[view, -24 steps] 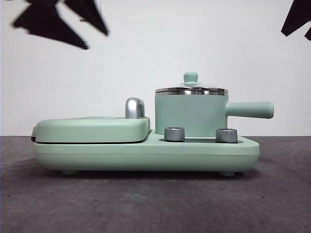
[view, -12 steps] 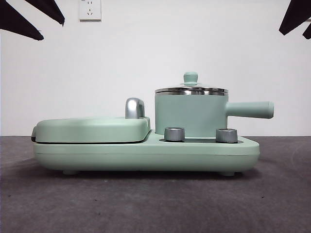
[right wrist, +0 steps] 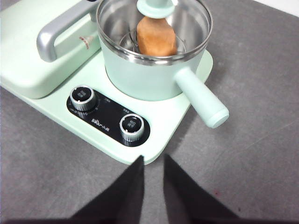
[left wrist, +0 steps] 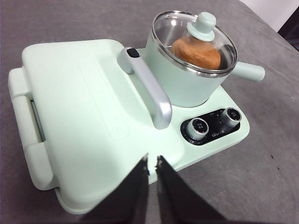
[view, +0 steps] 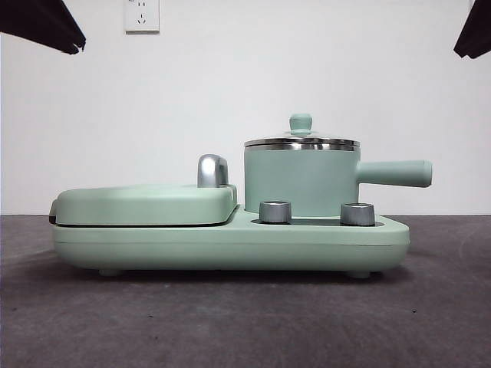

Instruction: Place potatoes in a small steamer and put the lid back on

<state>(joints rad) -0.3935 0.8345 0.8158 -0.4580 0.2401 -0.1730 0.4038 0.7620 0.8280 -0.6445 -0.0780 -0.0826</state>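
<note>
On a dark grey table [view: 245,322] before a white wall [view: 245,84] with a socket [view: 142,15], the lidded small steamer [view: 301,182] holds the potatoes [left wrist: 195,51]; left gripper [left wrist: 152,161] and right gripper [right wrist: 153,161] hang narrow, empty

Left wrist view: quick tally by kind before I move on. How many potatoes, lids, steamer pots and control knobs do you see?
Potatoes: 1, inside the pot under the lid
Glass lid: 1, on the pot
Small steamer pot: 1
Control knobs: 2
Total: 5
</note>
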